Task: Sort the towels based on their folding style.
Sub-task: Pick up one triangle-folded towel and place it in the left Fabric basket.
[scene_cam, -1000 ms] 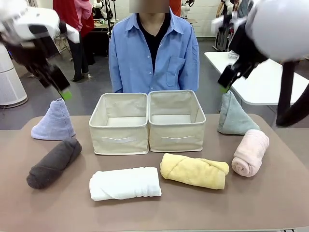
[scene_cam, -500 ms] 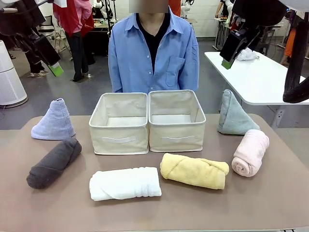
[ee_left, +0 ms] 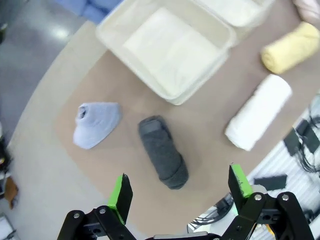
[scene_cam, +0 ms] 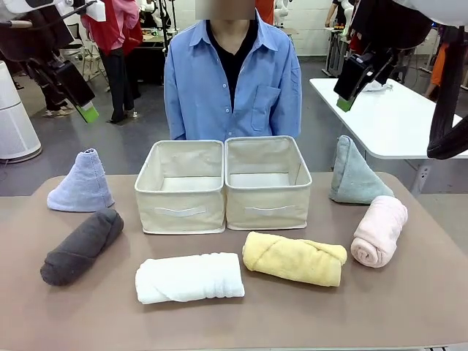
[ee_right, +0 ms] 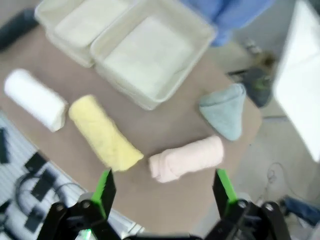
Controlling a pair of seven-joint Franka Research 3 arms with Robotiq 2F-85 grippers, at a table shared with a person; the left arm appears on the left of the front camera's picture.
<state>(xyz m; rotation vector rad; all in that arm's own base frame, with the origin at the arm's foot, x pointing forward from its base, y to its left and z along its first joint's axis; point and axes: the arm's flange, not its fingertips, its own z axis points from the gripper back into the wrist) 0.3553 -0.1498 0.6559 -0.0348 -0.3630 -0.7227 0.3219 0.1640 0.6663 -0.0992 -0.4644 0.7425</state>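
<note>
Dark grey towel roll (scene_cam: 80, 247) is lying at eight o'clock on the desk (scene_cam: 409, 307); both jaws are hanging wide, so straddling its middle crosswise is looking best

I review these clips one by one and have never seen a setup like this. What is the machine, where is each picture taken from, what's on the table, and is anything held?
It is a robot with two white arms, each ending in a black two-finger gripper with green pads. The front picture looks from between the arms across the table at a person in a blue shirt. The other two come from wrist cameras, looking down past the left gripper and the right gripper. On the table lie towels: a dark grey roll, white roll, yellow roll, pink roll, blue-grey cone and green-grey cone, around two beige boxes. Both grippers hang open, holding nothing.
</note>
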